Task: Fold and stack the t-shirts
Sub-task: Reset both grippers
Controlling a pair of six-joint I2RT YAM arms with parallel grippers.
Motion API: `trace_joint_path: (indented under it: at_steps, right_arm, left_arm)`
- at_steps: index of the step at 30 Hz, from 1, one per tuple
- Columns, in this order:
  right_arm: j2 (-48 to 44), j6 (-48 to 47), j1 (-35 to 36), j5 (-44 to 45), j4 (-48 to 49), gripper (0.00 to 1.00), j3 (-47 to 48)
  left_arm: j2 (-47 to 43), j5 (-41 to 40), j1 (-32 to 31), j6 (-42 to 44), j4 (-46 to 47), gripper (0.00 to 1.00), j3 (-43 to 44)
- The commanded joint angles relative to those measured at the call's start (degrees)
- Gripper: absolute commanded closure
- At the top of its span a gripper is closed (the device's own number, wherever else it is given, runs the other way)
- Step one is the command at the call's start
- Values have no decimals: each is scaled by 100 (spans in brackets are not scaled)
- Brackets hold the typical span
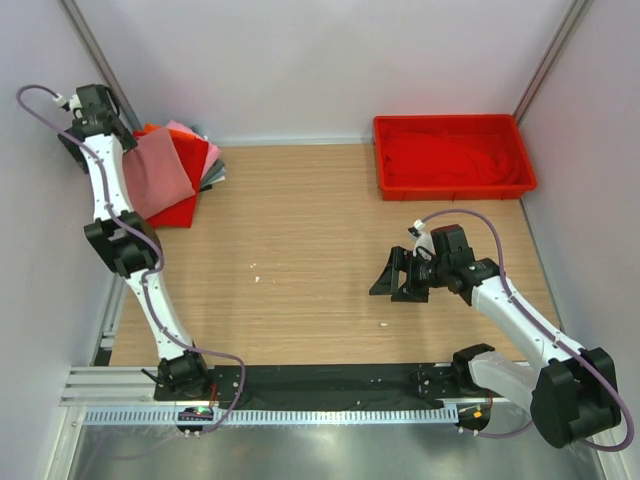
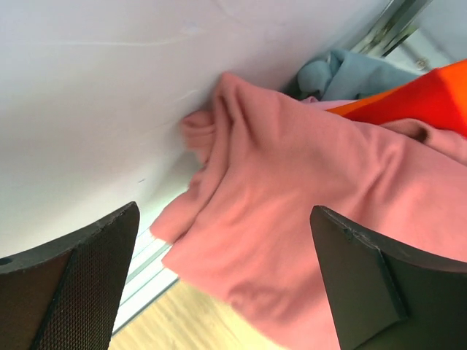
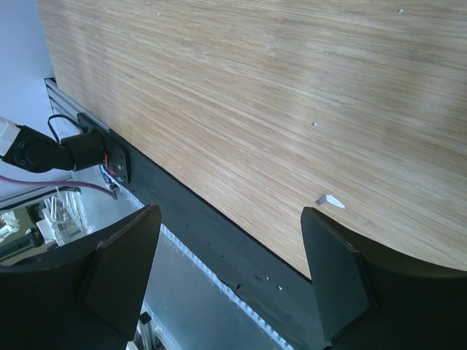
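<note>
A stack of folded t-shirts lies at the table's far left corner, with a dusty salmon-pink one [image 1: 155, 175] on top. Red [image 1: 183, 208], grey [image 1: 214, 175] and orange [image 1: 150, 129] ones stick out beneath it. My left gripper [image 1: 98, 108] hovers over the stack's far left edge by the wall. In the left wrist view it [image 2: 228, 288] is open and empty, with the salmon-pink shirt [image 2: 292, 211] below it and orange [image 2: 423, 95] and grey [image 2: 357, 73] cloth behind. My right gripper [image 1: 398, 278] is open and empty above the bare table right of centre, as the right wrist view [image 3: 230, 284] also shows.
A rigid red plastic tray [image 1: 450, 121] stands at the far right with crumpled red cloth [image 1: 450, 160] in it. White walls close in the left, back and right sides. A black strip [image 3: 219, 240] runs along the table's near edge. Small white specks [image 3: 332, 200] lie on the wood.
</note>
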Motion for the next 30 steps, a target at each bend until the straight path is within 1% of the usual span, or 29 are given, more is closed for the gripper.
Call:
trace_joint_path:
  at_steps: [1,7,8,9,12,13,14,17,18,20,21,22,23,25,26,28,30]
  right_arm:
    - [-112,-63,28,28,95,16,46]
    - [-174,-63,28,28,104,16,46]
    - [-183,-63,37,28,95,16,55]
    - [-200,-54,37,37,104,16,55]
    - [-209,-54,37,72,95,16,55]
    - [-209,-63,37,81,78,16,64]
    - [-218,-63,37,98,69,16,73]
    - [-244,-63,37,142,34,16,81]
    - [-244,-63,37,151,16,16,108]
    - [-271,-63,37,195,-54,16,117]
    - [-279,-54,37,230,-54,16,125]
    - [-306,-28,37,265,-80,16,143]
    - [-323,-10,37,344,-98,16,160]
    - [-315,42,45,423,-142,16,257]
    - [-315,121,45,476,-159,16,301]
    - [-315,209,63,573,-177,16,476]
    - [-306,289,63,730,-334,16,765]
  left_arm:
    - [-948,-267,-107,-107,267,0,-205]
    - [-1862,-600,-651,-19,302,0,-741]
    - [-2211,-601,-808,-37,363,0,-1038]
    - [-2371,-575,-871,-80,408,0,-1198]
    - [-2968,-181,-1126,-168,417,0,-1821]
    - [-3084,116,-1187,-221,408,0,-1963]
    - [-3189,206,-1327,-221,356,0,-2103]
    - [-3664,453,-1652,-230,346,0,-2858]
    - [-3909,523,-1715,-265,355,0,-3287]
    - [-4244,891,-1934,-362,460,0,-3851]
    - [-4402,962,-1996,-423,522,0,-4463]
    - [-4795,1050,-2223,-467,618,0,-4756]
    - [-4964,1234,-2495,-494,767,0,-5020]
    - [-5455,1428,-2786,-494,839,0,-5687]
    - [-5641,1464,-3031,-555,847,0,-5917]
    - [-5949,1727,-3243,-555,839,1,-6443]
    - [-6414,1937,-3280,-485,778,0,-6735]
